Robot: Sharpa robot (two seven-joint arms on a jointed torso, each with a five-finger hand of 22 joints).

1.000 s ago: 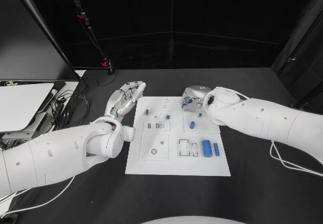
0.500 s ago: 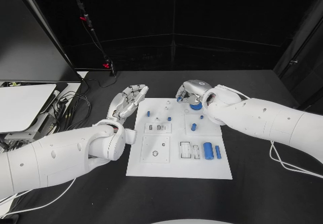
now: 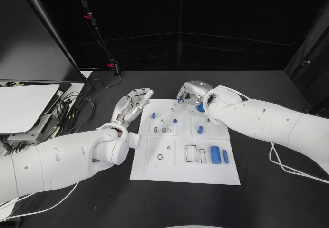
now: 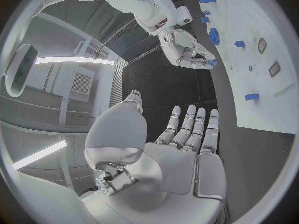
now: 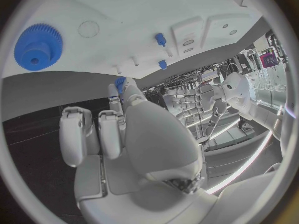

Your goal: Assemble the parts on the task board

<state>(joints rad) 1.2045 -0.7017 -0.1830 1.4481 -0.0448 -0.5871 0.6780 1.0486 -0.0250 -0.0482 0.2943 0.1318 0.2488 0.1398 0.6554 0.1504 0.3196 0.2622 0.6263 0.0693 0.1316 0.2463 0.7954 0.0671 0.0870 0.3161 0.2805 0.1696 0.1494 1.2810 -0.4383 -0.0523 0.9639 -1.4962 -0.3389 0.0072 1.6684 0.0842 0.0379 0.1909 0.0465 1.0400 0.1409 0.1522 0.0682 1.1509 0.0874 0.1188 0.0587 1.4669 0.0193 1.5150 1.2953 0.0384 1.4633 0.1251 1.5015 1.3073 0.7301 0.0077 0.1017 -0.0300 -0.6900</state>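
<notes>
The white task board (image 3: 185, 166) lies in the middle of the black table. A blue gear (image 3: 200, 108) (image 5: 39, 47) (image 4: 214, 36) sits near its far edge. My right hand (image 3: 191, 91) (image 4: 189, 49) hovers over that far edge, just beside the gear, and pinches a small blue part (image 5: 119, 82) (image 4: 212, 62) at its fingertips. Small blue pegs (image 3: 153, 115) (image 3: 200, 129) stand on the board. A thick blue cylinder (image 3: 215, 153) and a thin one (image 3: 225, 156) lie at its right. My left hand (image 3: 133, 104) (image 4: 187, 134) is held flat with fingers apart, empty, off the board's far left corner.
A white device (image 3: 20, 107) and a tangle of cables (image 3: 68, 102) sit at the table's left. A dark stand with a cable (image 3: 99, 38) rises behind the left hand. Bare black table lies in front of and to the right of the board.
My right hand has drawn back from over the blue gear, which now shows, towards the board's far edge. The left hand has hardly moved.
</notes>
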